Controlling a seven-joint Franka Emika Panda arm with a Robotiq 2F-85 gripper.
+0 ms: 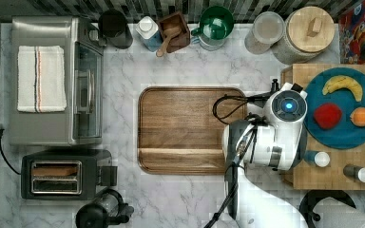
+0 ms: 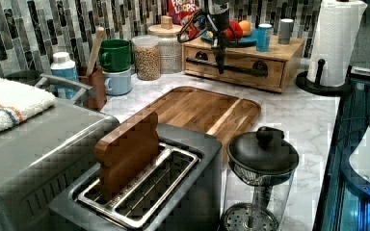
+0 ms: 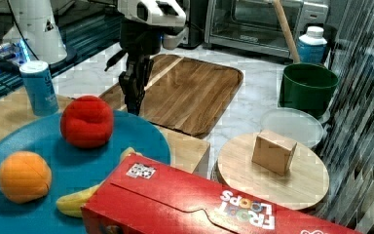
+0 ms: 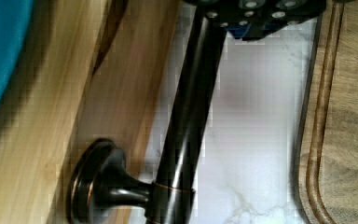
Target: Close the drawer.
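Your gripper point(image 2: 220, 67) hangs straight down from the white wrist, its tip right at the dark bar handle point(image 2: 229, 68) on the drawer point(image 2: 236, 67) front in the left view. In the wrist view the handle point(image 4: 186, 121) runs up into the black gripper body, so contact looks likely, but you cannot tell from any view whether the fingers are apart or together.

The drawer sits in the light-wood box at the back of the marble counter point(image 2: 298, 115), under the top that carries the blue plate point(image 1: 342, 133). In the left view its front looks almost level with the box face; the wrist view shows only a narrow dark gap between the drawer front point(image 4: 121, 84) and the wood above it.

On the plate you have a banana point(image 1: 343, 85), a red fruit point(image 1: 327, 116) and an orange point(image 1: 362, 116). The brown wooden tray point(image 1: 190, 128) lies on the counter just beside the drawer unit, on the top view's left of the arm. A paper towel roll point(image 2: 335, 41) stands at the left view's right of the box, a Froot Loops box point(image 3: 214, 204) near the right view's bottom.
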